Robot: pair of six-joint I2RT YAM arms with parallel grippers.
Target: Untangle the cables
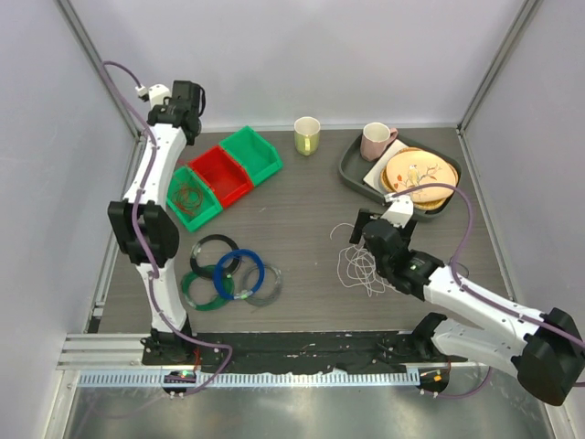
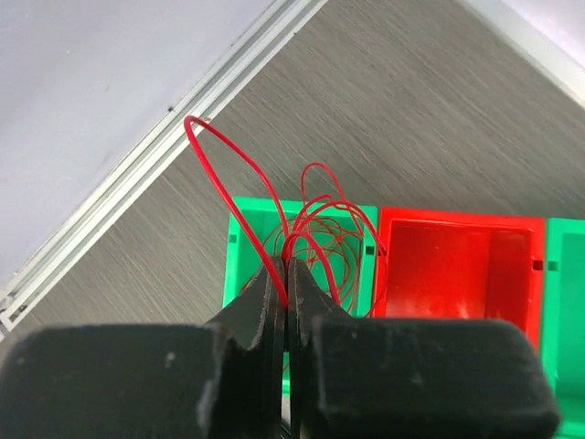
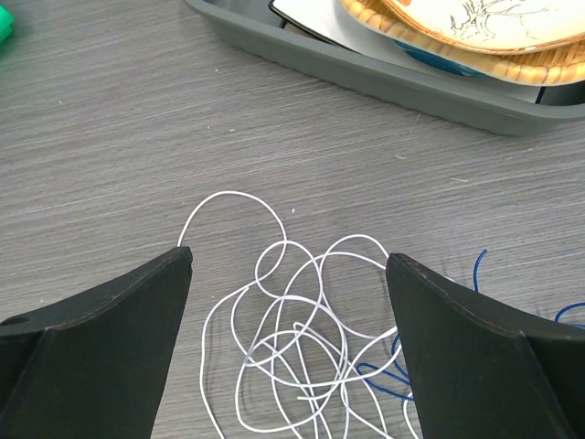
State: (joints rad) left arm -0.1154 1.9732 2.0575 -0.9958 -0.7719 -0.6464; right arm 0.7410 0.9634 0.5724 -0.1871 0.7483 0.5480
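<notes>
left gripper (image 2: 281, 274) clenched on red cable (image 2: 315, 219), right gripper (image 3: 288, 260) spread wide over white cable (image 3: 291, 340)

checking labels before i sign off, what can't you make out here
- Left wrist: lower part of the red wire hidden behind the shut left gripper.
- Right wrist: under the open right gripper, white wire cut by the bottom edge, blue wire by the right.
- Top: crossings in the white wire too thin to trace.

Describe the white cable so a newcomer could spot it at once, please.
Start at the grey tray of plates, far right, and come nearer to the right gripper. At its open fingers lies the white cable: a loose scribble, unlike the neat coloured coils on the left.
</notes>
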